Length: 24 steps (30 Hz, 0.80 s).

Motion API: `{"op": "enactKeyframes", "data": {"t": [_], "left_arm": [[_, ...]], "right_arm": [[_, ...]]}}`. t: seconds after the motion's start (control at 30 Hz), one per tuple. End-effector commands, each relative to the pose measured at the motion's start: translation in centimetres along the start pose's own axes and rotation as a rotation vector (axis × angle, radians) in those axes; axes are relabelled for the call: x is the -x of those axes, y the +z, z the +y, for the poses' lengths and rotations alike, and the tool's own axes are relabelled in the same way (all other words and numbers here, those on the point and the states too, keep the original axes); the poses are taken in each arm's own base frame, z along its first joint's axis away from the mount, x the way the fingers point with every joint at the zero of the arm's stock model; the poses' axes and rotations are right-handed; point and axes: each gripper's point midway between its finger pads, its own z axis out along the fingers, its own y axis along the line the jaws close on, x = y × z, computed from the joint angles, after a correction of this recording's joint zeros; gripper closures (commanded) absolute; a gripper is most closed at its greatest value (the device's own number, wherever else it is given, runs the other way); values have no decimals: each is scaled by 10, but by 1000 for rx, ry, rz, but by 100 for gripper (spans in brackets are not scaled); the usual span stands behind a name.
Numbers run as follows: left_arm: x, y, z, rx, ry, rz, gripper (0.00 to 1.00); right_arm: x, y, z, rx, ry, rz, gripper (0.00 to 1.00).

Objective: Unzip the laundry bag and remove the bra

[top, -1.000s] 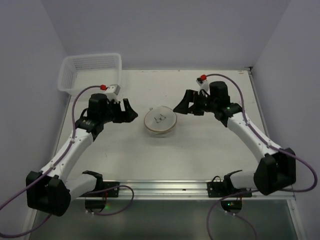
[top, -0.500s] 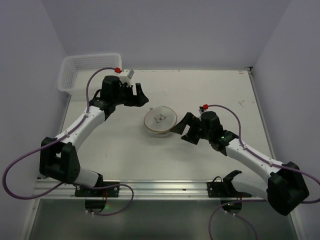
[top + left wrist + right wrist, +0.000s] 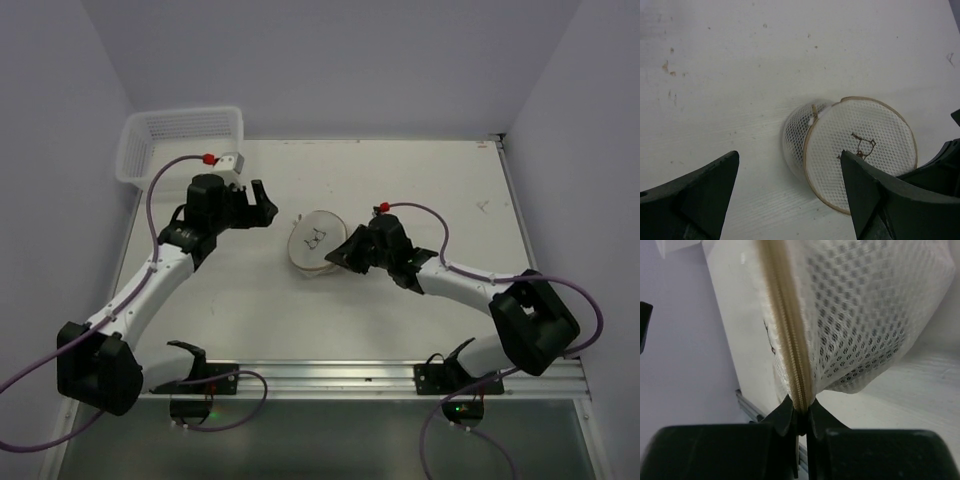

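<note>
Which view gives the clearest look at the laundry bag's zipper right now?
Right wrist: the beige zipper fills the frame, its teeth visible, running down into the right pincer, which is shut on it. Left wrist shows the laundry bag whole but its zipper only as a thin beige line; top external shows it tiny.

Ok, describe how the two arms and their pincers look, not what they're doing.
The left arm and right arm have white tubular links and bulky black joints. A purple cable loops along each, ending at a red plug near the wrist. The left pincer and right pincer are black with two tapered fingers.
</note>
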Motion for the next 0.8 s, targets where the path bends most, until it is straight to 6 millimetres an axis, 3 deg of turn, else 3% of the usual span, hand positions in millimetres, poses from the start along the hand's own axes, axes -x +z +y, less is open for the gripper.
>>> {"op": "enactKeyframes", "data": {"t": [0.0, 0.03, 0.07, 0.1, 0.13, 0.17, 0.2, 0.23, 0.27, 0.3, 0.33, 0.37, 0.4, 0.43, 0.47, 0.5, 0.53, 0.57, 0.63, 0.67, 0.77], "left_arm": [[10, -17, 0, 9, 49, -57, 13], [11, -21, 1, 11, 63, -64, 13], [12, -24, 2, 11, 89, -72, 13], [16, -30, 0, 7, 106, -86, 12], [15, -34, 1, 7, 121, -80, 12], [16, -37, 0, 3, 146, -81, 12], [18, -42, -2, -7, 159, -92, 12], [15, -44, -5, -27, 173, -83, 11], [12, -45, -6, -38, 193, -77, 11], [11, -48, -8, -51, 207, -77, 11], [5, -49, -11, -75, 218, -55, 10], [2, -49, -10, -83, 238, -44, 10], [-2, -48, -10, -89, 244, -27, 10], [-7, -48, -12, -108, 252, -7, 9], [-10, -48, -12, -114, 264, 2, 9], [-11, -48, -13, -120, 268, 10, 9], [-13, -49, -16, -141, 272, 18, 9], [-15, -48, -17, -150, 280, 24, 9], [-16, -47, -17, -157, 280, 34, 9], [-17, -45, -17, -157, 280, 39, 9], [-17, -38, -14, -144, 275, 41, 9]], "right_arm": [[11, -3, 45, 165, -179, 51, 100], [12, -4, 56, 203, -238, 90, 100], [-4, -14, 62, 291, -361, 210, 100], [-2, -19, 67, 336, -407, 251, 100], [2, -28, 89, 412, -473, 292, 100], [-8, -28, 72, 382, -540, 398, 100], [-14, -38, 76, 429, -577, 492, 100], [-4, -44, 102, 469, -651, 499, 100], [-14, -41, 73, 389, -676, 622, 100], [-13, -43, 75, 393, -709, 667, 100], [0, -47, 101, 426, -774, 662, 100], [-7, -55, 87, 397, -792, 758, 100], [-8, -42, 77, 384, -783, 822, 100], [0, -45, 95, 421, -831, 819, 100], [-3, -50, 85, 395, -831, 879, 100], [0, -39, 75, 367, -821, 908, 99], [6, -36, 73, 341, -841, 895, 95], [12, -33, 71, 328, -830, 881, 78], [25, -31, 65, 303, -799, 851, 59], [33, -27, 60, 254, -802, 815, 40], [60, -26, 51, 141, -784, 676, 22]]}}
